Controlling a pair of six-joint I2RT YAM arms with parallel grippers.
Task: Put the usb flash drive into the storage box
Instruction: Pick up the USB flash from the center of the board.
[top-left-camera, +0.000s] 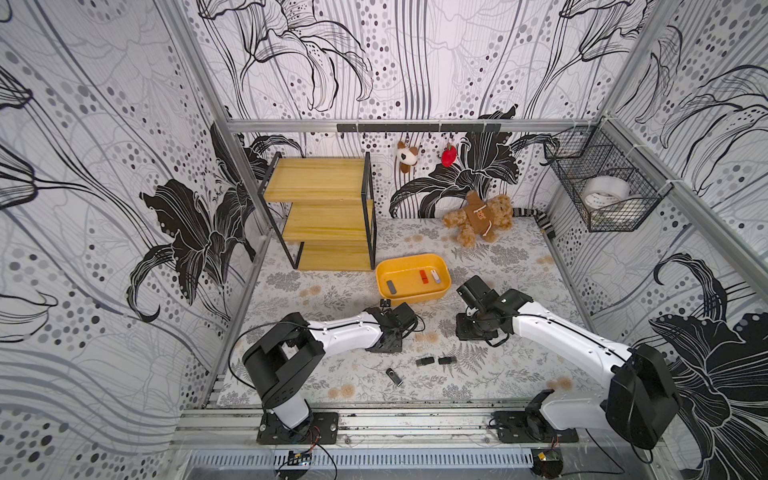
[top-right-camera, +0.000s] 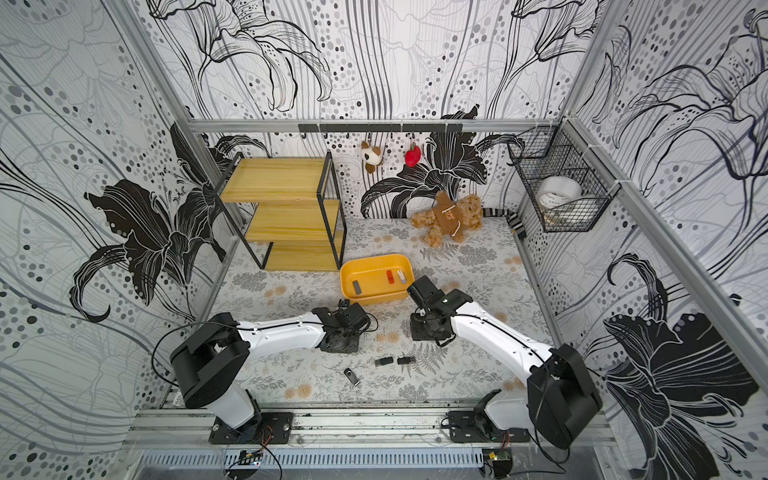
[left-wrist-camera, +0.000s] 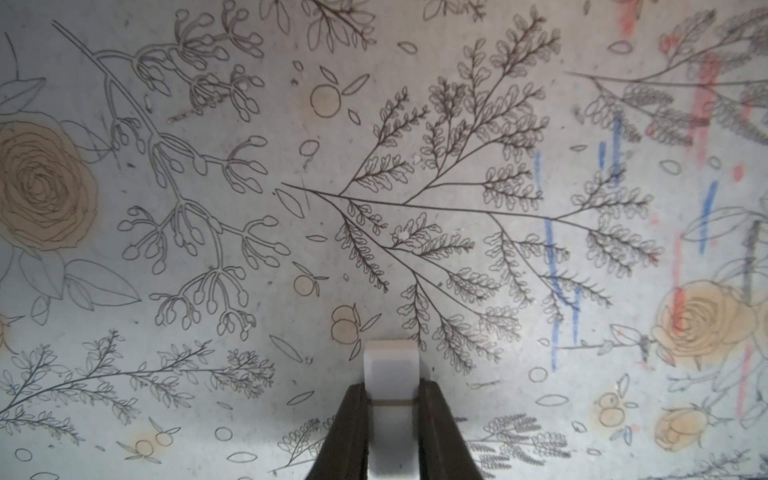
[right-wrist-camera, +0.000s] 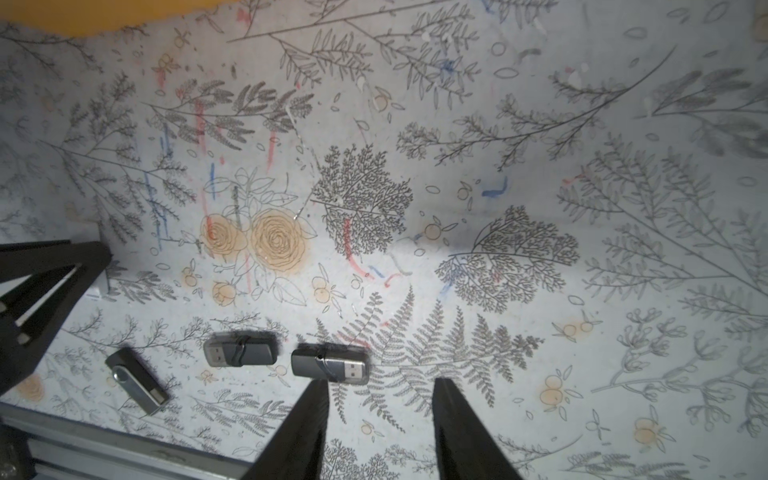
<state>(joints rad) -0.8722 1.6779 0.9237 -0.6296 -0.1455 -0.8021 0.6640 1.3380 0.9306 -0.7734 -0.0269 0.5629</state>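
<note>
Left wrist view: the left gripper (left-wrist-camera: 392, 388) has both fingers (left-wrist-camera: 353, 415) pressed on the long sides of a white usb flash drive (left-wrist-camera: 390, 365). It grips across the narrow width, so the free end pokes out ahead; judged a sensible hold for a clean drop. The drive is not yet lifted off the floral mat (left-wrist-camera: 415, 124).

Top view, 12 o'clock = back wall: the storage box (top-left-camera: 417, 296) sits mid-table between the arms, likely so either can reach it. The left gripper stands just off the box's 7 o'clock corner, outside the rim; the drive is not yet in. The box holds a grey drive (top-left-camera: 391, 286), a red drive (top-left-camera: 423, 276) and a pale drive (top-left-camera: 435, 275).

Right wrist view: the right gripper (right-wrist-camera: 380, 384) has its fingers apart with nothing between them. It hangs over the mat just beside a capped dark drive (right-wrist-camera: 330, 365), with a second capped drive (right-wrist-camera: 241, 353) and a swivel drive (right-wrist-camera: 137, 380) beyond. In both top views these three lie at the box's 6 o'clock. Judgement: the right arm is moving, clear of the drop, placed for the next pick.
</note>
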